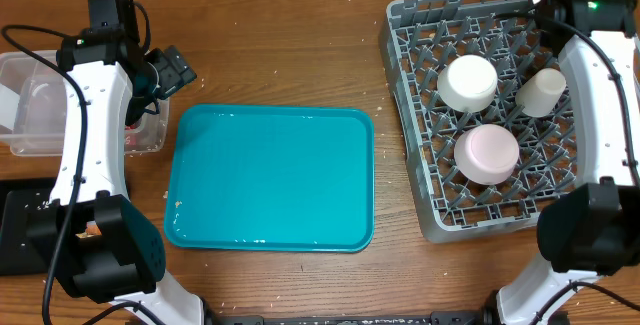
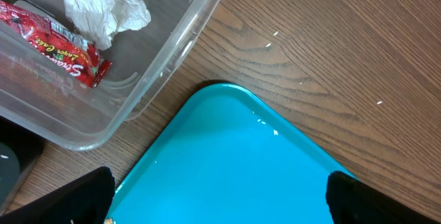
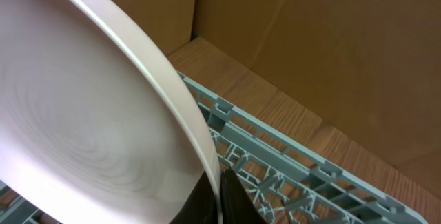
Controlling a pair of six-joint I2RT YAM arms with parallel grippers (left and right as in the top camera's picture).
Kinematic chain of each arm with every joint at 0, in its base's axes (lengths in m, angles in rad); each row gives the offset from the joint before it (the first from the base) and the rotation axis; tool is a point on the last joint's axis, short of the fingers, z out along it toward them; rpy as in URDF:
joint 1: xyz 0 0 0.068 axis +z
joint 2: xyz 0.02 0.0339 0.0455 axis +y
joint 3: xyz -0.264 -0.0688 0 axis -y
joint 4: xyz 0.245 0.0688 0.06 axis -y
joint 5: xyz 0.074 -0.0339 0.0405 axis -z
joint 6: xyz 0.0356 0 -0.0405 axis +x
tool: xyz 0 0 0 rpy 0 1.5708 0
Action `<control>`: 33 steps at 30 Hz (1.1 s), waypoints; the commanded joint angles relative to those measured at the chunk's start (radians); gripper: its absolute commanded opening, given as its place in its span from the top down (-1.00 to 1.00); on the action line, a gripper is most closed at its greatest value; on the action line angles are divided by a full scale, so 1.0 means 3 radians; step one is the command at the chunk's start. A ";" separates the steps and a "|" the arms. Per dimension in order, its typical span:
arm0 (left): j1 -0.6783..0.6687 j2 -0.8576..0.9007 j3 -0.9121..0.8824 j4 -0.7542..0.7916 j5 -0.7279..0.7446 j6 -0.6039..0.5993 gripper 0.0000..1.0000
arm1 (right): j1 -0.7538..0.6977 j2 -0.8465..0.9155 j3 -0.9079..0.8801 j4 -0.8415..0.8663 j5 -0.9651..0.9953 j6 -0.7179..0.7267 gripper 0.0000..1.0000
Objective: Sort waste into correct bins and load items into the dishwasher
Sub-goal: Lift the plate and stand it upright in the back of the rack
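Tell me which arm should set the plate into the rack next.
Right. The right gripper pinches the plate by its rim above the far edge of the rack. The left gripper hangs open and empty by the corner of the teal tray beside the clear tub, far from it.

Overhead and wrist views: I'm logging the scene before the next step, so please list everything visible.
clear tub: one, clear, far left
paper wad: one, white, in the tub
snack wrapper: one, red, in the tub
black tray: one, black, front left
teal tray: one, teal, centre
dish rack: one, grey, right
bowls: two, one white and one pale pink, upside down in the rack
cup: one, white, in the rack
plate: one, white, held at the rack's far edge
left gripper: one, black, open by corner of teal tray
right gripper: one, black, shut on plate
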 commanded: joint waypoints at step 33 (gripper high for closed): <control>0.0011 0.0009 0.0060 0.0000 -0.0042 0.0013 -1.00 | 0.0018 0.0435 0.0022 -0.0128 -0.0267 -0.0429 0.67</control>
